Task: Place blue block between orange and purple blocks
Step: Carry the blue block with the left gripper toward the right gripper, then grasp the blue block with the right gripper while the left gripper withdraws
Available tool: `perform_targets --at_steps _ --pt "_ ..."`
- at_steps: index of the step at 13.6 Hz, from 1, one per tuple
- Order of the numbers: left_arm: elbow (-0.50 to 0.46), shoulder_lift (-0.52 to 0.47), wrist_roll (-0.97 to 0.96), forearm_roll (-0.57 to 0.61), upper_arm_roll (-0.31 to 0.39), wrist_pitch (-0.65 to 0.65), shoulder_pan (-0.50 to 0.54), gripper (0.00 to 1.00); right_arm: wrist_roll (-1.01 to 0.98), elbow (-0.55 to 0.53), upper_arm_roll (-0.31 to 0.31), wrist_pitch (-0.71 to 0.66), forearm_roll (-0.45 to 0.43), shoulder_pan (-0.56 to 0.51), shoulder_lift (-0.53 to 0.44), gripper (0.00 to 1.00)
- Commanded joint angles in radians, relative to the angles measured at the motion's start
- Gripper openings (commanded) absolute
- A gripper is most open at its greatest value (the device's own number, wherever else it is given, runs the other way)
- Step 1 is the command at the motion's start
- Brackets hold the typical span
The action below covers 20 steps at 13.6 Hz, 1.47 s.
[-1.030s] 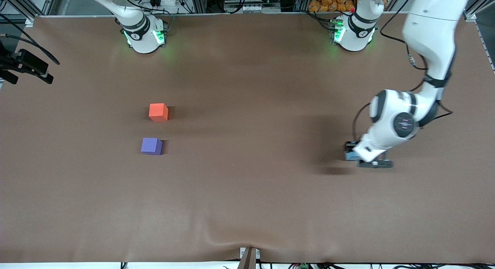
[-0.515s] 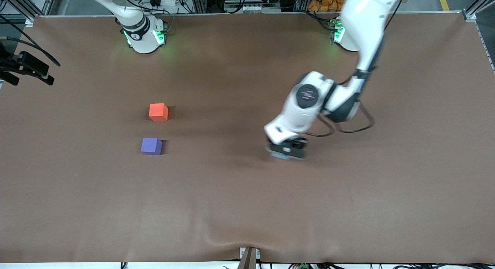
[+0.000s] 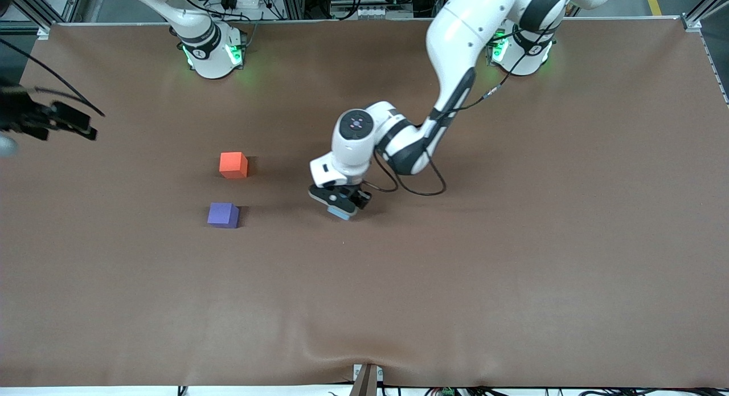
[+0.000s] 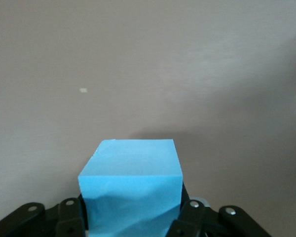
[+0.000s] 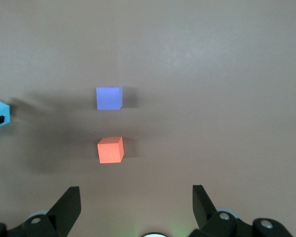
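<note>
Front view: the left tool [image 3: 340, 201] is clamped on the blue block [image 3: 342, 213], carried over bare counter [image 3: 512, 270], well short of the orange block [image 3: 233, 164] and purple block [image 3: 223, 215]. Grasp done; placing between them remains.

Left wrist view: one blue block [image 4: 131, 190], gripped.

Right wrist view: the right tool [image 5: 136, 205] waits with jaws wide, well away from the orange block [image 5: 110, 149]. One block of each colour.

No text, label, brand, number or sign can be read anywhere; the markings on the arm bases are too small to tell.
</note>
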Motion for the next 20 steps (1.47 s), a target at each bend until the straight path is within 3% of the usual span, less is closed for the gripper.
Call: perform_targets --at_steps 1,3,5,7,11,14,18,20 --pt "0.054 0.032 -0.027 0.006 0.009 0.024 -0.033 0.3 -0.014 0.026 0.014 -0.02 0.013 0.012 0.045 1.0" --pt "0.054 0.036 -0.055 0.006 0.009 0.043 -0.054 1.0 -0.014 0.026 0.014 -0.008 0.012 0.026 0.072 1.0" --pt "0.052 0.01 -0.069 0.006 0.012 0.006 -0.073 1.0 -0.014 0.026 0.014 0.038 0.013 0.025 0.111 1.0" --pt "0.052 -0.045 -0.111 0.007 0.015 -0.116 -0.074 1.0 -0.012 0.022 0.014 0.072 0.015 0.04 0.131 1.0" --pt "0.03 -0.225 -0.229 0.016 0.051 -0.27 -0.015 1.0 0.006 0.024 0.014 0.14 0.019 0.092 0.176 1.0" --pt "0.016 -0.371 -0.214 0.021 0.076 -0.4 0.158 1.0 0.128 0.022 0.014 0.186 0.152 0.13 0.224 1.0" --pt "0.002 -0.535 -0.175 0.004 0.064 -0.645 0.441 1.0 0.279 0.018 0.012 0.279 0.145 0.288 0.285 1.0" --pt "-0.003 -0.592 -0.098 -0.001 0.062 -0.689 0.557 1.0 0.296 0.012 0.012 0.318 0.145 0.354 0.339 1.0"
